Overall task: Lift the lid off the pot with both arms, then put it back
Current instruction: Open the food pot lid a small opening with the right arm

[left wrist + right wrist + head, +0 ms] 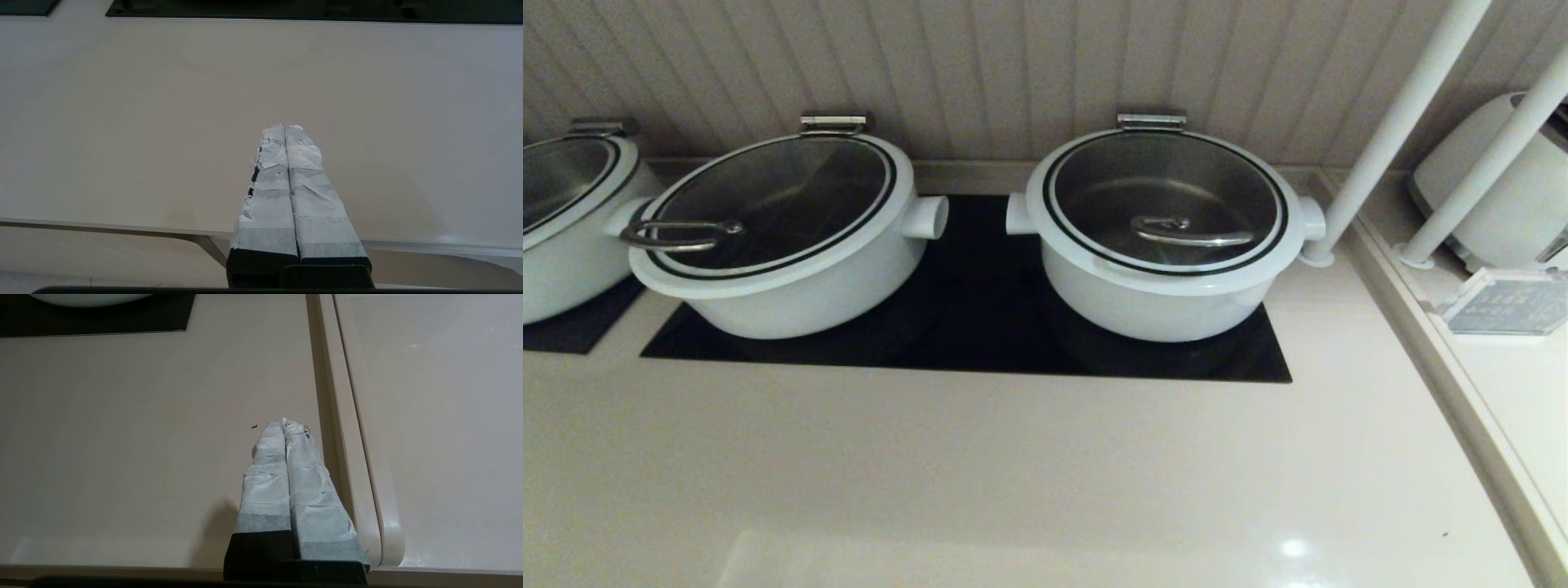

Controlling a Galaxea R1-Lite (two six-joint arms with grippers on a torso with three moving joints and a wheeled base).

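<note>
The pot (pixel 1152 306) is round and white with two stubby side handles, on the right half of the black cooktop (pixel 980 343). Its glass lid (pixel 1094 257) lies closed on it, with a low steel bar handle (pixel 1192 237) and a steel hinge (pixel 1151 121) at the back. Neither arm shows in the head view. My left gripper (pixel 284 127) is shut and empty over the bare beige counter near its front edge. My right gripper (pixel 282 423) is shut and empty over the counter, beside a raised ridge (pixel 347 449); the pot's base (pixel 90 299) shows far ahead.
A similar white pot (pixel 792 286) with a loop-handled lid (pixel 682 234) stands on the left of the cooktop, and a third pot (pixel 564 245) at the far left. Two white slanted posts (pixel 1396 131) and a white appliance (pixel 1503 204) stand at the right.
</note>
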